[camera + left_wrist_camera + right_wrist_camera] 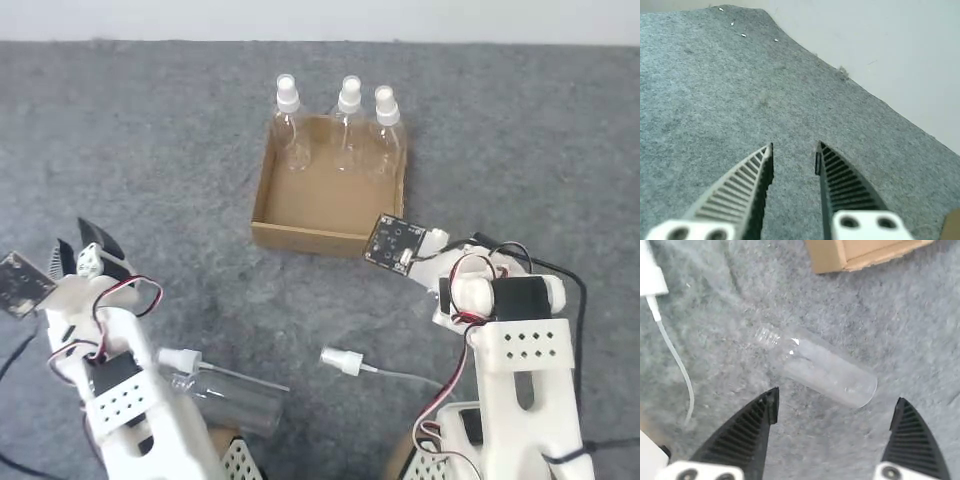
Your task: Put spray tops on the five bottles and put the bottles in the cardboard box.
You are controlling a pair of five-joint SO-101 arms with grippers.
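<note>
Fingers [747,425] of the right gripper [837,395] are spread wide over the bottle [820,371], best gripped mid-body; left gripper [795,146] is part-open, empty.

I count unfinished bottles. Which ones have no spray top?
The bare bottle lying below the right pincer: its threaded neck is open. The three boxed bottles have tops; the bottle beside the left arm has none.
</note>
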